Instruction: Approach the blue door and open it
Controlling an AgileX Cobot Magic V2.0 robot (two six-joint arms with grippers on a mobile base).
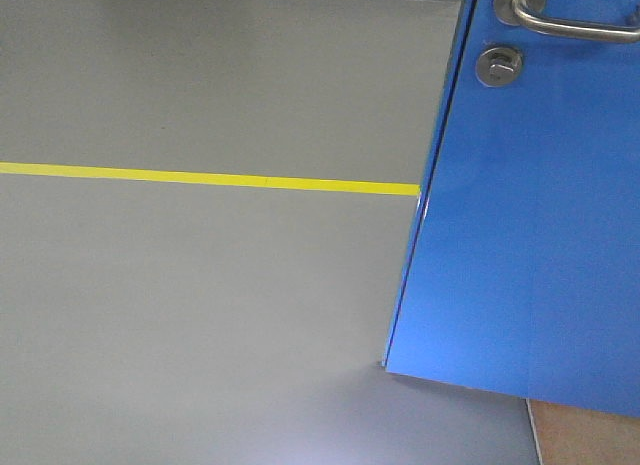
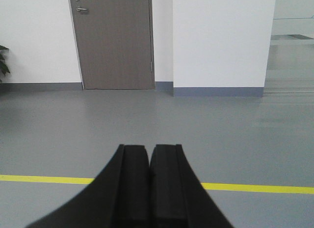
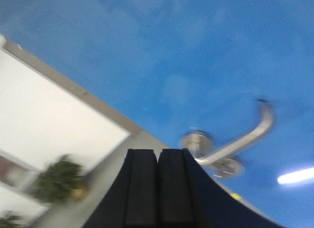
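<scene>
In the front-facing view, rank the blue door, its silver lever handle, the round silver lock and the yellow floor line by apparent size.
1. Glossy blue door, largest by far.
2. Yellow floor line, long but thin.
3. Silver lever handle, partly cut off by the frame, so unsure against the line.
4. Round silver lock, smallest.

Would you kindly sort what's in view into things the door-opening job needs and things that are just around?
Needed: blue door, lever handle, right hand.
Just around: yellow floor line, brown door, potted plant.

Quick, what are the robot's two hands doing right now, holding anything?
Left gripper: closed, fingers together, holding nothing.
Right gripper: closed, holding nothing, near the blue door.
</scene>
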